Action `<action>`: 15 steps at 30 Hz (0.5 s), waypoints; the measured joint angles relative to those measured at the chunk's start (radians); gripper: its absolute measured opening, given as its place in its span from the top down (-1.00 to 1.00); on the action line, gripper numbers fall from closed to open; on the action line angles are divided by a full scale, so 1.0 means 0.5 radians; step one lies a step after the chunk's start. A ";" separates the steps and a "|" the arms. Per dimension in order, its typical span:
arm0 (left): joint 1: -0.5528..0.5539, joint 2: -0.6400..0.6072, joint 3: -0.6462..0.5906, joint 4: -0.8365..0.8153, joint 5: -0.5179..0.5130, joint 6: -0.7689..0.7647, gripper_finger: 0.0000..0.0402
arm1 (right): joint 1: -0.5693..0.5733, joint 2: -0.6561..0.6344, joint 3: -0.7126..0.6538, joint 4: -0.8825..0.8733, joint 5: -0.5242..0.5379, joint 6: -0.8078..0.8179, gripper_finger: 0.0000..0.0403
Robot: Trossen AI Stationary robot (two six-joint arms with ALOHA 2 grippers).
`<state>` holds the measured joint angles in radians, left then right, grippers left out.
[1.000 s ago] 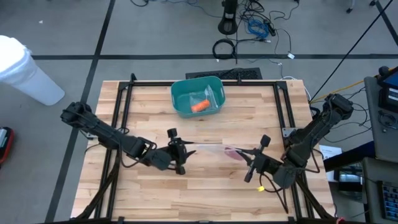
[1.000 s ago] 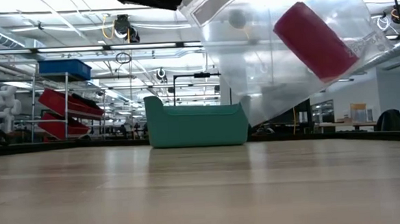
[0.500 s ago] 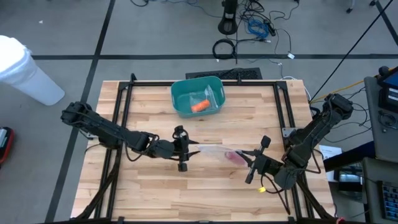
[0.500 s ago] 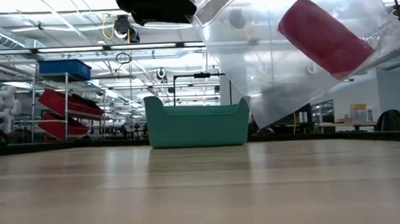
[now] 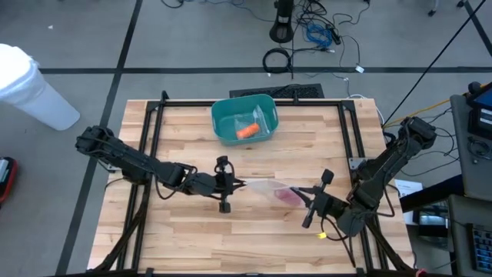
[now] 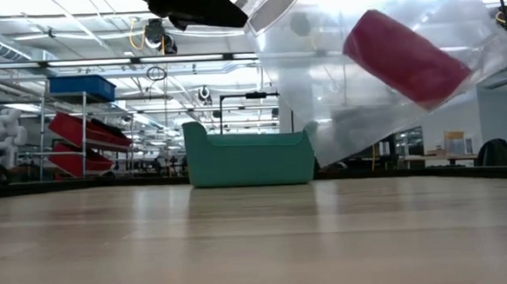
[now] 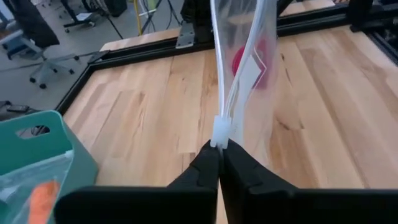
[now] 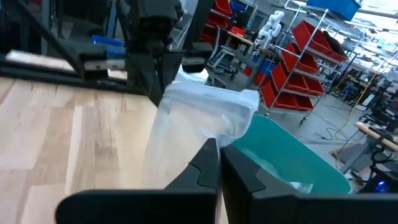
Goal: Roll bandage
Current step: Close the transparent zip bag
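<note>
Red rolled bandage [image 5: 289, 195] inside clear plastic bag [image 5: 265, 187]; my left gripper [image 5: 233, 184] and right gripper [image 5: 301, 193] jaws pinch its ends, near teal tub [image 5: 243, 119].

The bin [image 5: 244, 119] sits at the far middle of the bench [image 5: 184, 238]. Nearer than the bin, a bag [image 5: 269, 189] hangs above the bench, stretched between the left tool [image 5: 228, 185] and the right tool [image 5: 307, 198], with the bandage roll [image 5: 289, 195] inside it toward the right tool.
</note>
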<state>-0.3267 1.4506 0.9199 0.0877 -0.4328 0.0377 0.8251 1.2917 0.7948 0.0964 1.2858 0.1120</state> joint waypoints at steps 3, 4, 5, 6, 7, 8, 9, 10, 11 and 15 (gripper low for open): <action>-0.025 0.000 0.000 -0.001 0.000 0.096 0.98 | -0.014 0.002 0.001 -0.116 -0.030 0.046 1.00; -0.035 0.000 0.000 -0.003 0.002 0.122 0.98 | -0.020 0.008 0.001 -0.182 -0.056 0.104 1.00; -0.046 0.000 0.000 -0.006 0.004 0.156 0.98 | -0.026 0.016 0.001 -0.240 -0.088 0.155 1.00; -0.053 0.000 0.000 -0.017 0.007 0.193 0.99 | -0.028 0.023 0.001 -0.287 -0.136 0.183 0.98; -0.060 0.000 0.008 -0.069 0.007 0.239 0.99 | -0.029 0.024 0.000 -0.308 -0.172 0.180 0.96; -0.066 0.000 0.020 -0.137 0.007 0.287 0.99 | -0.025 0.024 0.000 -0.304 -0.181 0.172 0.92; -0.074 0.000 0.031 -0.214 0.007 0.328 0.99 | -0.007 0.022 0.000 -0.293 -0.180 0.164 0.88; -0.081 0.000 0.036 -0.284 0.006 0.366 0.99 | 0.016 0.017 0.000 -0.284 -0.185 0.143 0.83; -0.083 0.000 0.037 -0.336 0.006 0.393 0.99 | 0.039 0.007 0.000 -0.261 -0.191 0.119 0.77; -0.084 0.001 0.037 -0.425 0.006 0.426 0.99 | 0.090 -0.067 0.032 -0.152 -0.256 0.088 0.52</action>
<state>-0.3687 1.4509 0.9384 -0.1247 -0.4297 0.2507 0.8701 1.2584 0.8109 0.0203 1.1579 0.1558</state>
